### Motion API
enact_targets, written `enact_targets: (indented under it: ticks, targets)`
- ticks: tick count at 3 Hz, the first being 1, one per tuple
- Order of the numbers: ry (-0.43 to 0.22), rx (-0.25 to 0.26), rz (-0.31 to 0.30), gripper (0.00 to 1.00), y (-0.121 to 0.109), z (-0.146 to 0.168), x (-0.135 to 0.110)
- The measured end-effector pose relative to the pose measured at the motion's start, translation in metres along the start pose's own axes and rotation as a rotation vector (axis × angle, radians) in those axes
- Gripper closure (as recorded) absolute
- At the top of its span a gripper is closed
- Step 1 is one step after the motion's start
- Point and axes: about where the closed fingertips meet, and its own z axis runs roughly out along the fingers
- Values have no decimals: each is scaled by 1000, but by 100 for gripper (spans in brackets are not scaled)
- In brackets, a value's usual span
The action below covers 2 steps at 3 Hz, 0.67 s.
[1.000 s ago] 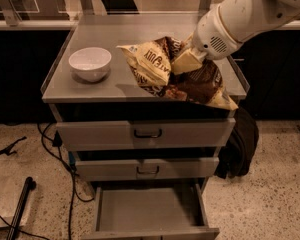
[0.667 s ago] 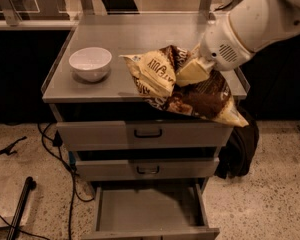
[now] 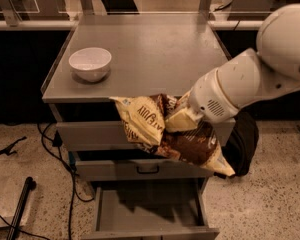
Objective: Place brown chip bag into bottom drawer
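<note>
The brown chip bag (image 3: 160, 129), crinkled with cream-yellow ends, hangs in the air in front of the cabinet's upper drawers, past the top's front edge. My gripper (image 3: 176, 120) is shut on the bag's upper middle, reaching in from the right on a white arm (image 3: 250, 79). The bottom drawer (image 3: 150, 209) is pulled open below the bag, with a plain grey inside and nothing in it. The bag hides the top drawer's handle.
A white bowl (image 3: 90, 64) stands on the left of the grey cabinet top (image 3: 155, 49). The middle drawer (image 3: 140, 169) is shut. Cables and a dark pole (image 3: 20, 204) lie on the floor at left. A dark bag (image 3: 242, 144) leans at the cabinet's right.
My gripper has carried the chip bag off the cabinet top, forward and down, so it now hangs in front of the upper drawers above the open bottom drawer.
</note>
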Motion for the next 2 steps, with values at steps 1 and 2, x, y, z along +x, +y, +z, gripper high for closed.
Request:
enact_targets:
  ticks: [1, 2]
  targets:
    - [-4, -41, -25, 100, 19, 47, 30]
    - [30, -90, -28, 100, 39, 94, 68]
